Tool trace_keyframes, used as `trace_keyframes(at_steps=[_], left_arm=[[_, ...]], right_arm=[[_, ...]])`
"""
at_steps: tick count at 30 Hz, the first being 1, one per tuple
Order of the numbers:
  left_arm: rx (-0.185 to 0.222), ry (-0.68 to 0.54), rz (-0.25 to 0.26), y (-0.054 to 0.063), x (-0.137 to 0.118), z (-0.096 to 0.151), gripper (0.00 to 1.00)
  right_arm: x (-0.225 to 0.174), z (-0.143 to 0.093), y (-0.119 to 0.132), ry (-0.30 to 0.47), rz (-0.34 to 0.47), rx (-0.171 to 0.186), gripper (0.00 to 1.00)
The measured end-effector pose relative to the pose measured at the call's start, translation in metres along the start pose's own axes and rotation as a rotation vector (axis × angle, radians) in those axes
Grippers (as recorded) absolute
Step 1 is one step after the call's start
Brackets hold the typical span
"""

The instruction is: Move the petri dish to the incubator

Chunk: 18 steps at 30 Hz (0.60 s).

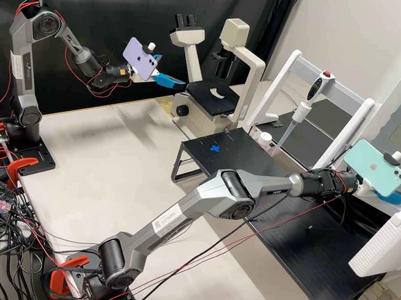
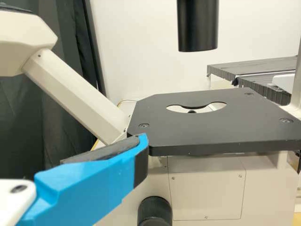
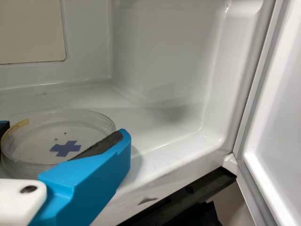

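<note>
2 arms (image 1: pixel 174 217) extended; left tool (image 1: pixel 173 71) open, right tool (image 1: pixel 395 197) gripping.

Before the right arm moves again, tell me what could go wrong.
The petri dish sits between the fingers of the right gripper, so an uneven release might drag or tip it. That gripper is at the front edge of the incubator and could scrape it backing out. The open door stands to one side; a sideways swing might knock it.

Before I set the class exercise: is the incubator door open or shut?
Open: in the high view the incubator door stands swung out, and the right wrist view looks past it into the chamber.
</note>
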Motion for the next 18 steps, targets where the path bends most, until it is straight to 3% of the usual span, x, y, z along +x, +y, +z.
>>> trace_keyframes(at_steps=[4,5,10,11,14,18], left_arm=[[0.0,0.0,0.0,0.0,0.0,0.0,1.0],[0.0,0.0,0.0,0.0,0.0,0.0,1.0],[0.0,0.0,0.0,0.0,0.0,0.0,1.0],[0.0,0.0,0.0,0.0,0.0,0.0,1.0],[0.0,0.0,0.0,0.0,0.0,0.0,1.0],[0.0,0.0,0.0,0.0,0.0,0.0,1.0]], right_arm=[[0.0027,0.0001,-0.0034,0.002,-0.005,-0.004,0.0],[0.0028,-0.0012,-0.0019,0.008,0.003,-0.003,1.0],[0.0061,-0.0036,-0.0054,0.009,-0.006,-0.02,1.0],[0.0065,-0.0038,-0.0056,0.006,-0.007,-0.008,1.0],[0.0068,-0.0041,-0.0055,-0.004,-0.009,-0.021,1.0],[0.0067,-0.0046,-0.007,-0.022,-0.009,-0.012,1.0]])
